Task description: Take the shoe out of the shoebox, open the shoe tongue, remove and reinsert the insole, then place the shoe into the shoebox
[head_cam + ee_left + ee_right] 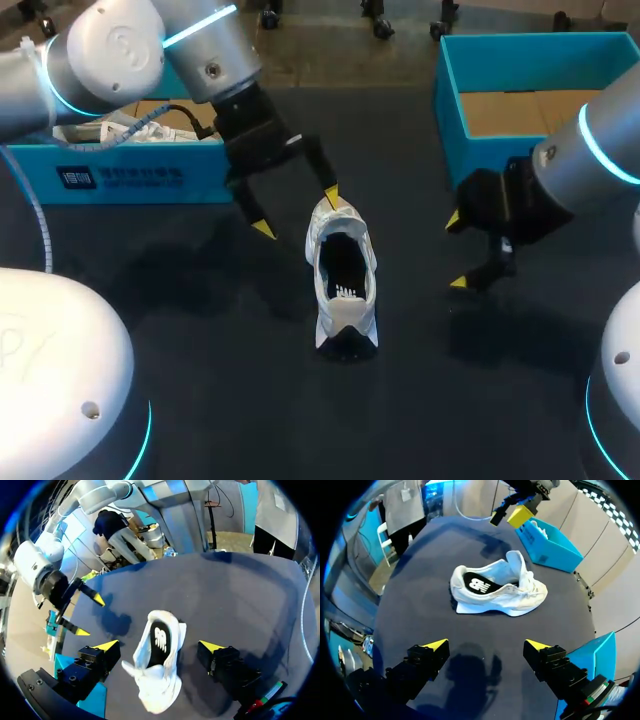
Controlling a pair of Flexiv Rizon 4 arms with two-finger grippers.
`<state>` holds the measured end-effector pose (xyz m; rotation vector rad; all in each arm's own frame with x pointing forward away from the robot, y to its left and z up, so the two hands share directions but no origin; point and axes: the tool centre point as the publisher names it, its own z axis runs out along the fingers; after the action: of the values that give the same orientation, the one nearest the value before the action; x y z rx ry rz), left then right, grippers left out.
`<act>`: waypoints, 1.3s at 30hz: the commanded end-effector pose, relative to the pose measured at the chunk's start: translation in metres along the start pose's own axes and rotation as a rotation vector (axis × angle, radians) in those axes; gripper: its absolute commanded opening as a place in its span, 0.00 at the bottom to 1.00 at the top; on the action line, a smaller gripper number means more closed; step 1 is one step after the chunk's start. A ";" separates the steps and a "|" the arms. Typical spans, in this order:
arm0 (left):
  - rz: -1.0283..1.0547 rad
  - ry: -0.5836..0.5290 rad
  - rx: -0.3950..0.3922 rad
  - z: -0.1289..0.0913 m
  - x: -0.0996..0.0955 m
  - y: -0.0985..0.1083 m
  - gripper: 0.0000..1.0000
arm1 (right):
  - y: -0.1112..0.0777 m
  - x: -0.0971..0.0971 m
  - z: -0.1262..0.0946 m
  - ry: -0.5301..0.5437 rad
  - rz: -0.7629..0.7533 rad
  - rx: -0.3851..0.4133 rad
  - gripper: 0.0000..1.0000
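Observation:
A white shoe (343,285) stands upright on the dark table, its tongue pulled up and a black insole (479,584) with a white logo showing inside. My left gripper (297,212) hovers open over the shoe's far end. In the left wrist view the shoe (157,680) lies under and between the spread fingers (108,645), touching neither. My right gripper (456,252) is open to the shoe's right, well clear of it. From the right wrist the shoe (495,587) lies side-on ahead of that gripper (486,644).
A blue box (130,175) holding white paper sits at the back left, under my left arm. A second blue box (530,100) with a cardboard floor stands at the back right, beside my right arm. Bare dark table surrounds the shoe.

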<state>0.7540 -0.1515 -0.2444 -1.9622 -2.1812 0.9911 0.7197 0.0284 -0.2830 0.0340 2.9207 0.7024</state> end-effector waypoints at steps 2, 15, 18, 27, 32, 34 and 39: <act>0.039 0.099 -0.035 0.010 -0.003 -0.010 1.00 | -0.009 -0.002 -0.048 0.051 -0.018 -0.027 1.00; 0.103 0.269 -0.104 0.021 -0.010 -0.004 0.46 | -0.010 -0.005 -0.054 0.036 -0.004 -0.028 1.00; 0.127 0.311 -0.129 0.024 -0.006 0.000 0.00 | -0.010 -0.005 -0.054 0.036 -0.004 -0.028 1.00; 0.163 0.399 -0.196 0.052 -0.003 0.005 0.00 | -0.010 -0.005 -0.054 0.036 -0.004 -0.028 1.00; 0.196 0.378 -0.267 0.072 -0.001 0.007 0.00 | -0.010 -0.005 -0.054 0.036 -0.004 -0.028 1.00; 0.191 0.386 -0.292 0.081 -0.001 0.011 0.00 | -0.010 -0.005 -0.054 0.036 -0.004 -0.028 1.00; 0.144 0.392 -0.316 0.099 -0.001 0.018 0.00 | -0.010 -0.005 -0.054 0.036 -0.004 -0.028 1.00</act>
<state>0.7297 -0.1884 -0.3183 -2.2416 -2.0633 0.2631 0.7190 -0.0043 -0.2394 0.0125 2.9460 0.7509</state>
